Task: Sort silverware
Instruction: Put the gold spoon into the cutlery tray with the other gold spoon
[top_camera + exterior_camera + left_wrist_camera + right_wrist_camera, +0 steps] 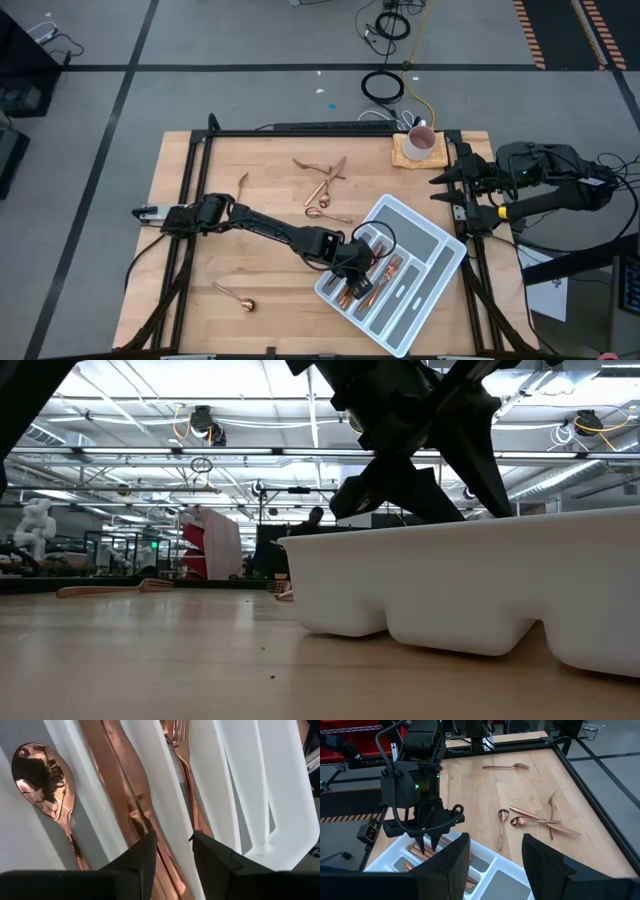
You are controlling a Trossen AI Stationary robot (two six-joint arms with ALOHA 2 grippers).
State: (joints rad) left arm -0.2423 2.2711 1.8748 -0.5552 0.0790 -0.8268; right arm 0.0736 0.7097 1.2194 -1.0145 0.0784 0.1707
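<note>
The left gripper [356, 272] hangs over the near-left end of the grey-white tray [432, 262], its two dark fingers [140, 860] slightly apart with nothing between them. Directly under it, in the tray's long slots, lie two copper knives [120, 785], a fork [182, 755] in the slot beside them, and a spoon [45, 775] in the slot on the knives' other side.

Left of the tray on the wooden table [200, 240], a loose cluster of copper silverware [325, 185] lies criss-crossed, including two spoons [507, 820]. A single fork [243, 181] lies farther left of the tray, and a lone spoon [235, 297] lies well apart near the table's front edge.

The right gripper [445, 195] waits beyond the tray's right side, fingers spread and empty. A cup [421, 140] stands on a small wooden block behind the tray.

No readable writing or labels show anywhere.
</note>
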